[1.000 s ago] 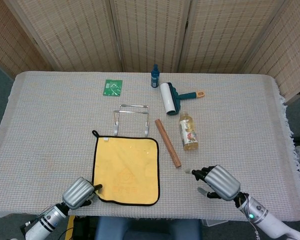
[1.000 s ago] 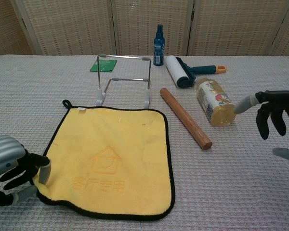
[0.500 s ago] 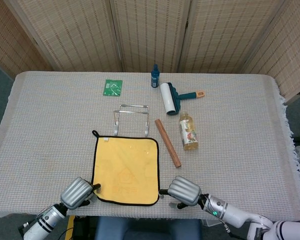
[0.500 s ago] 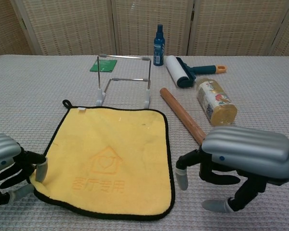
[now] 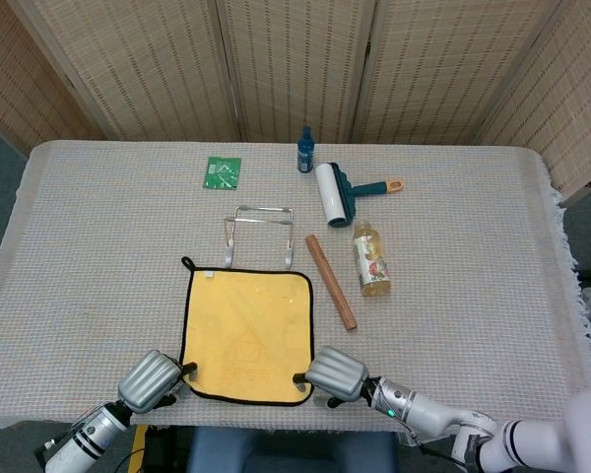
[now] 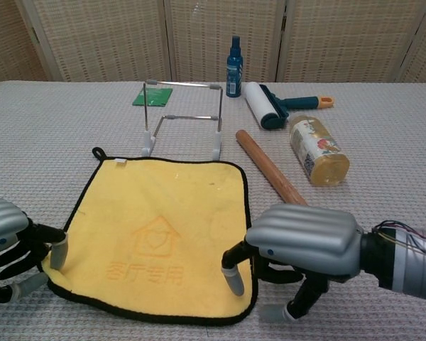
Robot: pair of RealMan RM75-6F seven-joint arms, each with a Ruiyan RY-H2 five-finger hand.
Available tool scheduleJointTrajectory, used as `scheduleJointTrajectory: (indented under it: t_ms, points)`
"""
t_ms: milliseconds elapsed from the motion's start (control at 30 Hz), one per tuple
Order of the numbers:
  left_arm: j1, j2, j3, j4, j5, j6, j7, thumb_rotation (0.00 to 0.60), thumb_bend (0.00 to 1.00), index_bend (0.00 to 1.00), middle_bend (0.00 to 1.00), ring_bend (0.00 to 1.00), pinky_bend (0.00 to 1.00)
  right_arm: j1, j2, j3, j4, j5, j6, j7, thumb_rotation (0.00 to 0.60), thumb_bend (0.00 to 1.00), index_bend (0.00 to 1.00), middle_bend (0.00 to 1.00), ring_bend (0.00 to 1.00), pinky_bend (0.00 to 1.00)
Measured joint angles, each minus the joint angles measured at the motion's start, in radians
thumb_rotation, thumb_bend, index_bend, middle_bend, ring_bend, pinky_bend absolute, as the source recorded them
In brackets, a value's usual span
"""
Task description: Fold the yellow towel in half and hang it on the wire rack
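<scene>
Woven screens backed a table draped in a pale textured cloth, and on it the yellow towel lay fully flat and unfolded, its far edge just in front of the wire rack. By that, the task had barely begun: no fold was made, nothing hung on the rack, and both steps remained.

At the towel's near left corner the left hand sat low, fingers partly apart, one fingertip touching the black border; whether the cloth was pinched could not be told. At the towel's near right corner the right hand arched over the edge, one fingertip pressing down on the yellow cloth just inside the border, the thumb outside it on the table, no grip closed.

Right of the towel lay a wooden rolling pin, then a bottle on its side. Behind those, near the rack, were a lint roller, a blue spray bottle and a green packet.
</scene>
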Motion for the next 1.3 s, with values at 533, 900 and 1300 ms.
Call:
scheduleJointTrajectory:
  t_ms: [533,900,1300]
  points:
    - [0.003,0.004,0.001,-0.005,-0.003,0.003,0.003,0.6,0.55,0.56,0.87,0.83,0.92,0.037,-0.051,-0.013,0.035,0.05,-0.004,-0.041,0.6,0.27,0.47,0.94,1.0,1.0]
    - [0.008,0.005,0.002,-0.004,-0.002,0.011,0.002,0.6,0.55,0.56,0.87,0.83,0.92,0.061,-0.084,-0.01,0.057,0.074,-0.002,-0.049,0.6,0.39,0.49,0.94,1.0,1.0]
    - [-0.001,0.018,-0.012,-0.023,-0.019,0.009,-0.049,0.6,0.55,0.56,0.87,0.83,0.92,0.059,-0.079,-0.018,0.057,0.094,0.033,-0.048,0.6,0.44,0.52,0.94,1.0,1.0]
